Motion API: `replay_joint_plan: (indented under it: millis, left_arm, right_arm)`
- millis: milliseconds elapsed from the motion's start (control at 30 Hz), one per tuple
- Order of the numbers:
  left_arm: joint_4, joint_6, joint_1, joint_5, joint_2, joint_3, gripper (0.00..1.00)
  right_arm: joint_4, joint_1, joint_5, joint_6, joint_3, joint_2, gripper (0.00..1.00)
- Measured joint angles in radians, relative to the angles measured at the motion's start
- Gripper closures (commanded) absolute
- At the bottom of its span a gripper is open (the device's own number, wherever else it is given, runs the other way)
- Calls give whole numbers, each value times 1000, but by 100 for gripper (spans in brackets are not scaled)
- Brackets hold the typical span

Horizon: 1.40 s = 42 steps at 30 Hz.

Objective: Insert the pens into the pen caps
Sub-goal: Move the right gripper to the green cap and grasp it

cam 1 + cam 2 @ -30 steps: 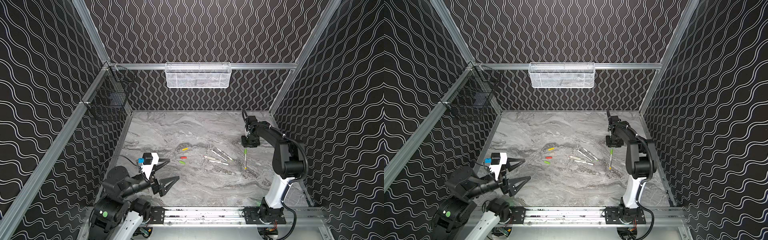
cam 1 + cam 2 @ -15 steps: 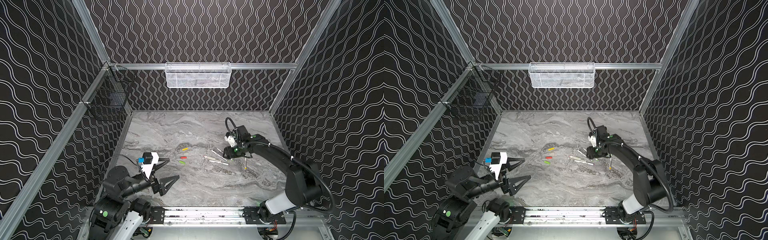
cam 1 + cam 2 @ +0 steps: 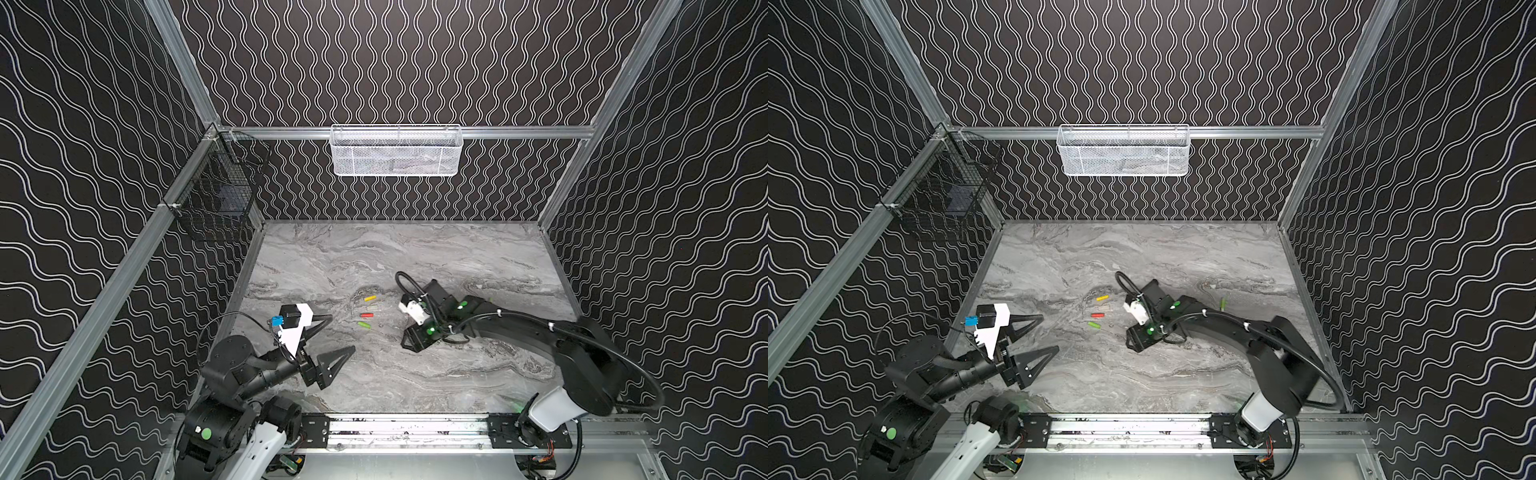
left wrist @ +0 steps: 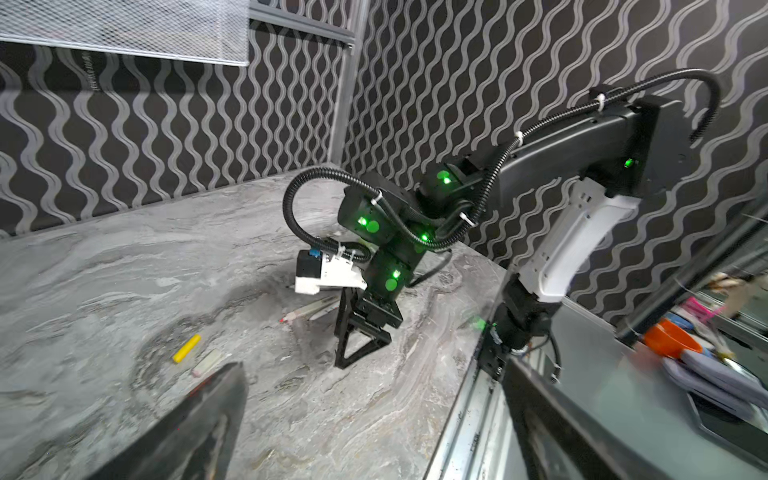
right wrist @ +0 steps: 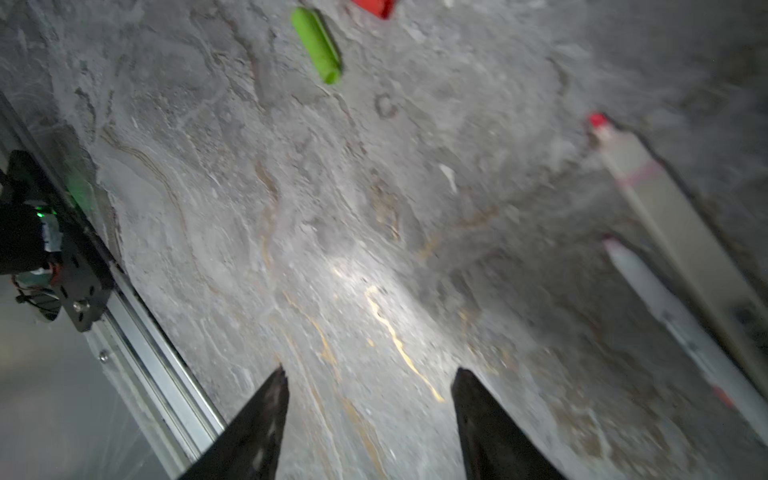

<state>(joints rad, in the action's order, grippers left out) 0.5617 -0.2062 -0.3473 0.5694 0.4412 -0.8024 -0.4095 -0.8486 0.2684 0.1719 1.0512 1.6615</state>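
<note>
Right wrist view shows the right gripper parted and empty above the table, right of a green cap, while the left gripper gapes wide at near left.

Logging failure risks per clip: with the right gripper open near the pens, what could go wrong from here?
1. The red-tipped pen and the neighbouring pen lie close together beside the right gripper; closing on one may nudge or pinch both.
2. The loose green cap and red cap lie nearby; a low sweep could scatter them.
</note>
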Motion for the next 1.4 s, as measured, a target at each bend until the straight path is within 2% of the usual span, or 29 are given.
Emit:
replay_joint_plan:
  millis: [200,267,467,667,933,1167,1400]
  left_arm:
    - [59,-7,0,-226,-33,-15,1]
    - [69,-9,0,-264,-40,-16,1]
    - [85,-26,0,-321,-47,-16,1]
    - [86,-26,2,-325,-34,-16,1]
    - [85,-26,18,-317,-31,-16,1]
    - [83,-26,52,-290,-25,-16,1]
    - [82,-25,65,-262,-15,-16,1]
  right_arm:
    - [47,-65,-40,14,191,222,34]
    - [46,-75,-56,13,250,286,34]
    - [45,-85,-91,-25,362,410,34]
    - [64,-85,-103,-57,446,479,37]
    - [72,-96,-137,-85,496,523,57]
    - [130,-121,-169,-89,423,494,77]
    - [187,-127,-164,-70,325,438,88]
